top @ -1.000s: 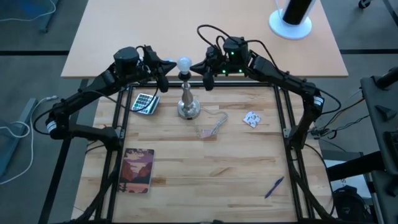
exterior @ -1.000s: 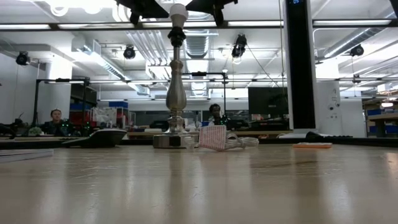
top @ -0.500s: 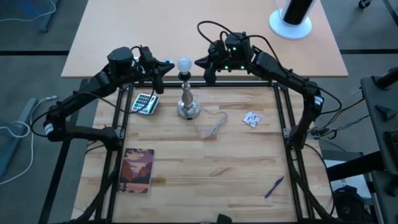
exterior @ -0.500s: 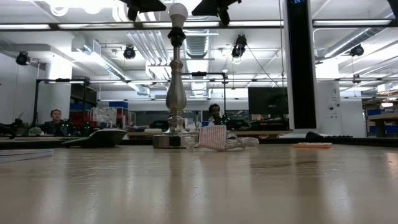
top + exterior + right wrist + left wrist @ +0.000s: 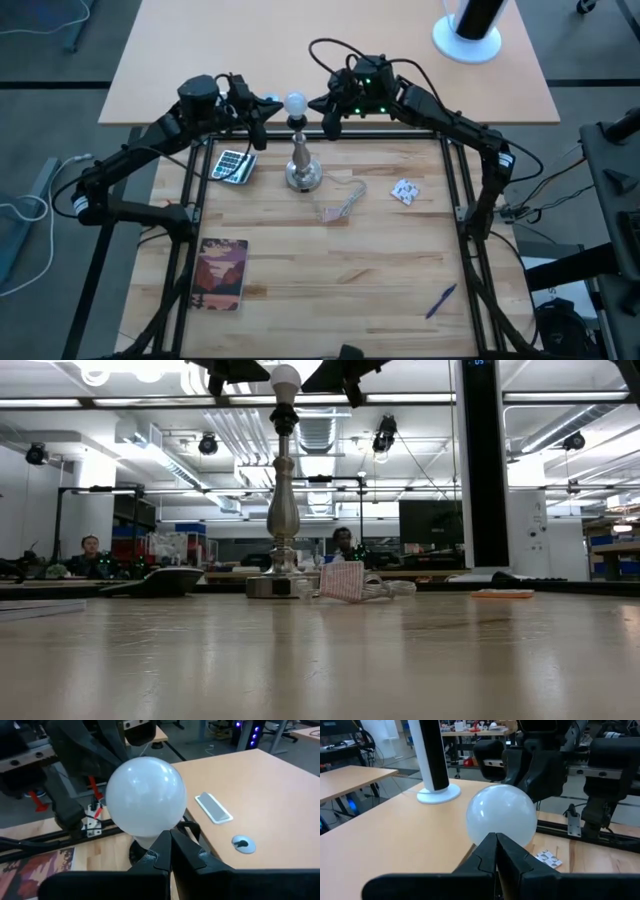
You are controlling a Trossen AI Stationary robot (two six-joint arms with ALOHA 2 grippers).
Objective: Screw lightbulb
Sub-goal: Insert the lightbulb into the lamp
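Left gripper (image 5: 262, 112) hangs just beside the lightbulb (image 5: 296, 102) on its left, fingers pressed together with nothing between them, as the left wrist view shows; right gripper (image 5: 326, 110) mirrors it on the other side, fingers likewise closed on nothing. Both touch the glass. Lightbulb sits upright atop the lamp stand (image 5: 301, 166), its base in the black socket; how deep it is threaded cannot be told. Judgement: bulb is light, smooth, slippery and fragile, thin frosted glass that would crack under a hard pinch. Best hold is across the widest part of the globe, light pressure, turned about the vertical axis; metal base is hidden in the socket and offers no purchase. Stand is tall, so sideways push at the top could tip it; one gripper steadying the stem would help. Either gripper must spread its fingers before taking hold. Around: lamp cord and tag (image 5: 340, 205) lie just beside the stand foot, calculator (image 5: 234, 166) near on the left side, small white packet (image 5: 405, 191) on the right, book (image 5: 222, 273) and pen (image 5: 441, 299) well apart toward the near edge. Nothing on the table (image 5: 350, 270) blocks the bulb; the only crowding is the two grippers facing each other across it.
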